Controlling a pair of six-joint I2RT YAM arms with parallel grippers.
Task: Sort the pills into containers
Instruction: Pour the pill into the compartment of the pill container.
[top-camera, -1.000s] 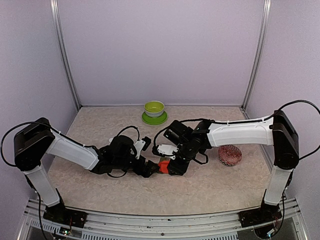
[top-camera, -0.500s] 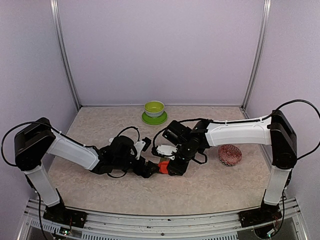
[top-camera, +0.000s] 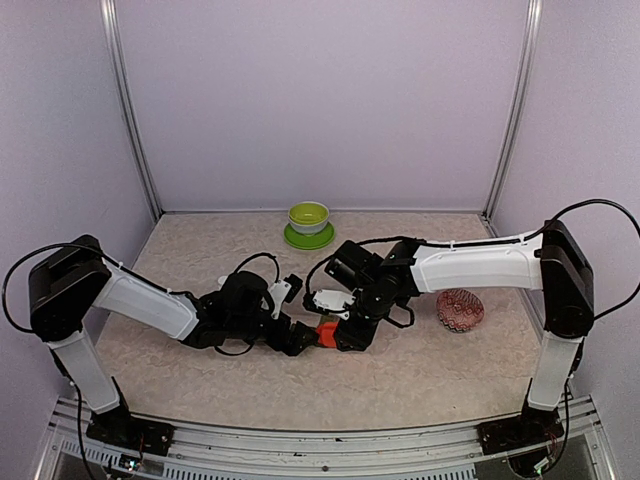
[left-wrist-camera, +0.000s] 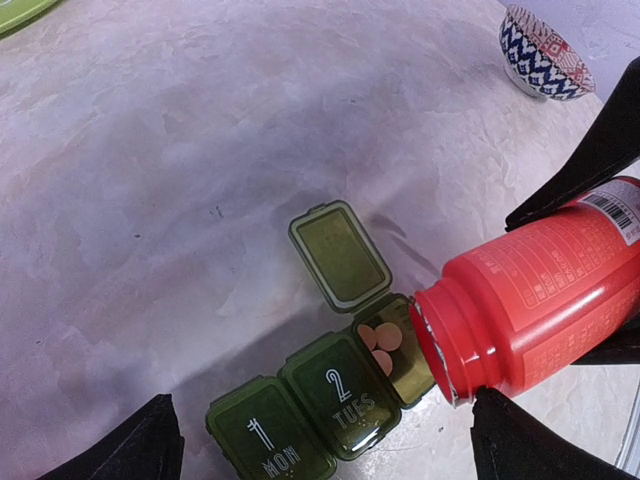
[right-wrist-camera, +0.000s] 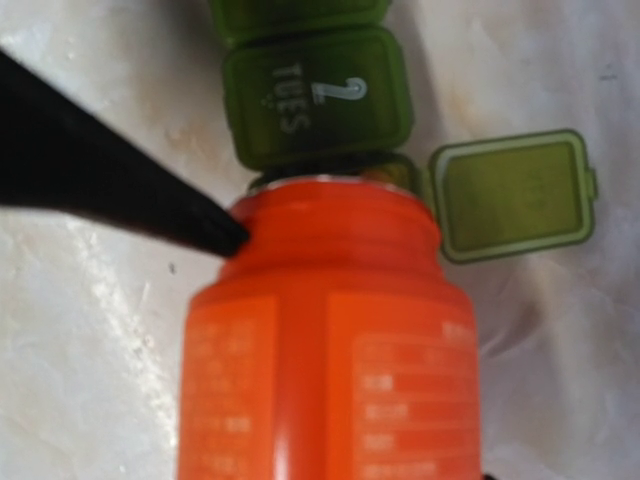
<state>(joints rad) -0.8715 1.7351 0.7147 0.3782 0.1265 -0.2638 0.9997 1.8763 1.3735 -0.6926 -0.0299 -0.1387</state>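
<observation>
The containers (left-wrist-camera: 300, 415) are a dark green strip of three joined compartments on the table. "1 MON" and "2 TUES" are shut. The third compartment stands open with its lid (left-wrist-camera: 340, 255) folded back and a few round orange pills (left-wrist-camera: 378, 342) inside. My right gripper (top-camera: 346, 330) is shut on a red bottle (left-wrist-camera: 545, 300), tipped on its side with its open mouth at the open compartment. The bottle (right-wrist-camera: 330, 360) fills the lower middle of the right wrist view, with one finger visible at its left. My left gripper (left-wrist-camera: 325, 445) is open, with a finger on each side of the strip, near the bottle (top-camera: 325, 333).
A lime-green bowl on a saucer (top-camera: 309, 225) stands at the back centre. A red-and-white patterned bowl (top-camera: 460, 310) sits at the right; it also shows in the left wrist view (left-wrist-camera: 545, 50). Walls and metal posts enclose the table.
</observation>
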